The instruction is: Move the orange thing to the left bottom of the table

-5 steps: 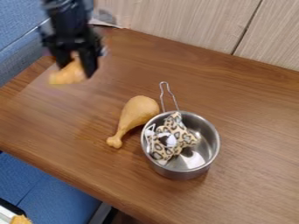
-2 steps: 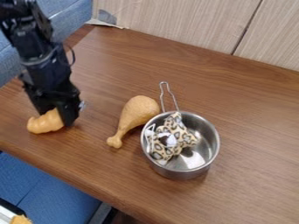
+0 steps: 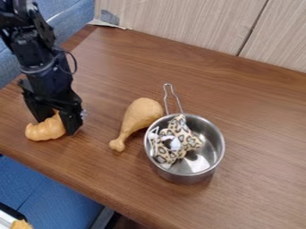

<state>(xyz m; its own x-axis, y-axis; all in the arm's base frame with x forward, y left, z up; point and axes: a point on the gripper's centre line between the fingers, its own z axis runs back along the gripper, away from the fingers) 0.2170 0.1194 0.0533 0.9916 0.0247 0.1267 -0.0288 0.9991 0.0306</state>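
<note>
At the left of the table, my gripper (image 3: pixel 56 124) points down, shut on the orange croissant-shaped thing (image 3: pixel 43 130). The thing's ribbed, rounded end sticks out to the left of the fingers, low at the tabletop near the left front edge. Part of it is hidden behind the fingers. Whether it bears on the wood I cannot tell.
A toy drumstick (image 3: pixel 140 115) lies right of the gripper. Beside it stands a metal pot (image 3: pixel 219 154) with a leopard-print plush (image 3: pixel 182 134) inside and its wire handle (image 3: pixel 173 99) pointing back. A wood-panel wall (image 3: pixel 179 22) borders the back edge.
From the upper left, my gripper has come down and toward the front with the orange thing, most of it in the first half second, then slightly lower. The drumstick and pot have stayed put.
</note>
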